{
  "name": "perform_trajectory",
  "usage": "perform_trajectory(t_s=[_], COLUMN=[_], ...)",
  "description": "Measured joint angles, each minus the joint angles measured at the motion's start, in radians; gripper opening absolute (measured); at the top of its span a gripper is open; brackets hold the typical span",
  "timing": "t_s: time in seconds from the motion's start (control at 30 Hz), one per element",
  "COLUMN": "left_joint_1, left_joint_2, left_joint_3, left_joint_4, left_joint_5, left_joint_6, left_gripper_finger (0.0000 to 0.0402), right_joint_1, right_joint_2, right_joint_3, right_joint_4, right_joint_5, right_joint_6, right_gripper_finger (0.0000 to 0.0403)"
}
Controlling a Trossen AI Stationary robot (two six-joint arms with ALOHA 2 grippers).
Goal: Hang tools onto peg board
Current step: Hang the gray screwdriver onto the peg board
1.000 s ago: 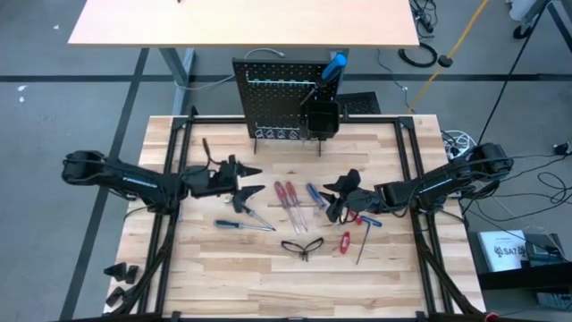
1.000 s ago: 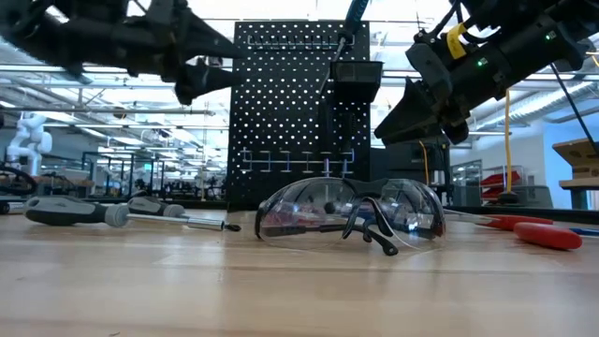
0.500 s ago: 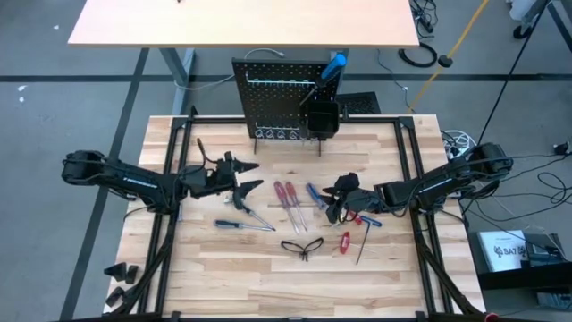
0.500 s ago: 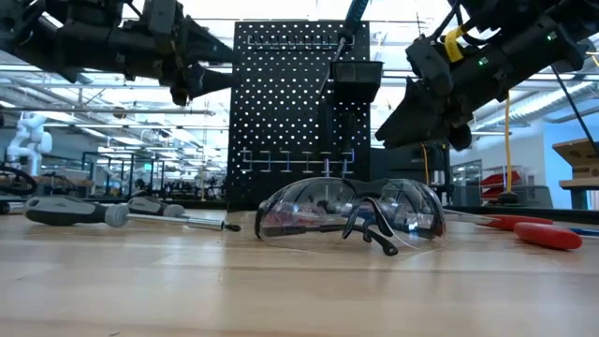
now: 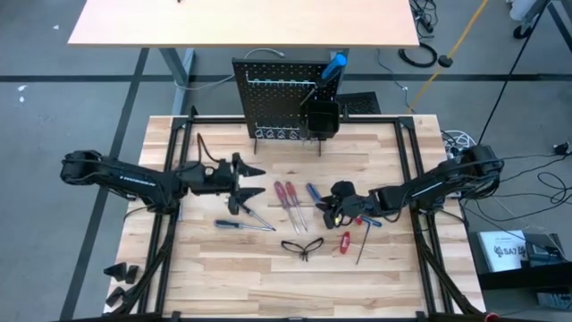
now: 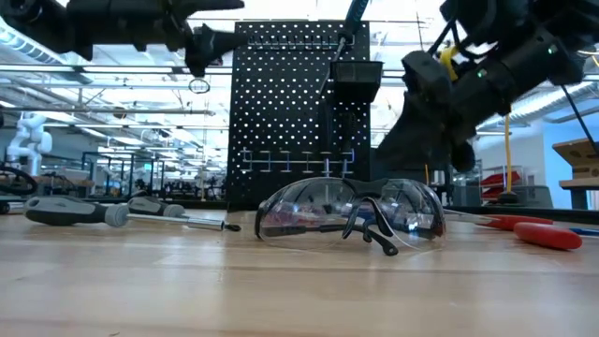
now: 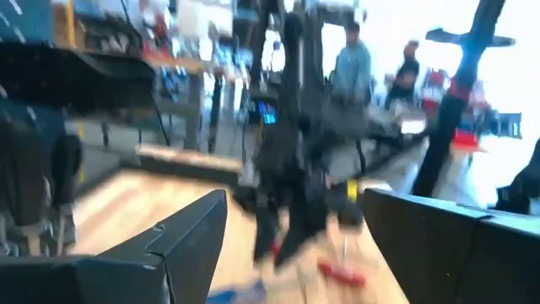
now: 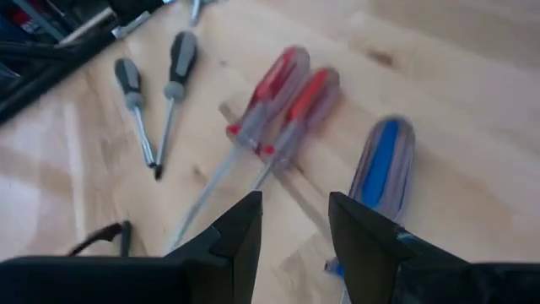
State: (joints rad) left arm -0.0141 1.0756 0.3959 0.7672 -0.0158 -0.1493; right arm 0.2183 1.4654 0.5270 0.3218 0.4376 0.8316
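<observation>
The tools lie flat on the wooden tabletop (image 5: 223, 277): two red-handled screwdrivers (image 5: 288, 197), a blue-handled screwdriver (image 5: 315, 194), black-handled screwdrivers (image 5: 239, 208), red-handled hex keys (image 5: 345, 241) and black-framed glasses (image 5: 302, 244). The peg board (image 5: 277, 98) stands upright at the far edge. My right gripper (image 5: 327, 211) hovers open, slanting down over the blue-handled screwdriver (image 8: 384, 160), which lies just beyond one finger. My left gripper (image 5: 253, 179) is open and level above the table's left half, holding nothing.
A square black bin (image 5: 322, 118) on the peg board sits beside a blue-handled tool (image 5: 332, 64). Pale hooks (image 6: 290, 159) line the board's lower rows. A black metal frame (image 5: 170, 170) runs along both table sides. People show in the room behind, in the left wrist view.
My left gripper has risen higher above the table, staying open. My right gripper has sunk and moved slightly toward the table's near edge, closer to the blue-handled screwdriver, and has rolled somewhat. No tool has moved.
</observation>
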Motion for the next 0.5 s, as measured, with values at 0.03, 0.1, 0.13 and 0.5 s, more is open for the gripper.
perform_trajectory(t_s=[0.03,0.1,0.13,0.5], left_joint_1=[-0.002,-0.002,-0.001,0.023], left_joint_2=[0.0,0.001,0.001,-0.009], left_joint_3=[0.0,0.0,0.0,0.0], left_joint_4=[0.007,0.006,0.002,-0.107], left_joint_5=[0.0,-0.001,-0.011,-0.184], left_joint_6=[0.0,0.003,0.009,0.066], left_gripper_finger=[0.0283,0.0283,0.0283,0.0283], right_joint_1=[0.0,0.0,0.0,0.0], right_joint_2=[0.017,0.048,0.064,0.094], right_joint_3=[0.0,0.0,0.0,0.001], right_joint_4=[0.014,0.018,0.018,0.12], right_joint_5=[-0.013,-0.073,-0.104,-0.208], right_joint_6=[0.011,0.022,0.021,-0.146], right_gripper_finger=[0.013,0.013,0.013,0.013])
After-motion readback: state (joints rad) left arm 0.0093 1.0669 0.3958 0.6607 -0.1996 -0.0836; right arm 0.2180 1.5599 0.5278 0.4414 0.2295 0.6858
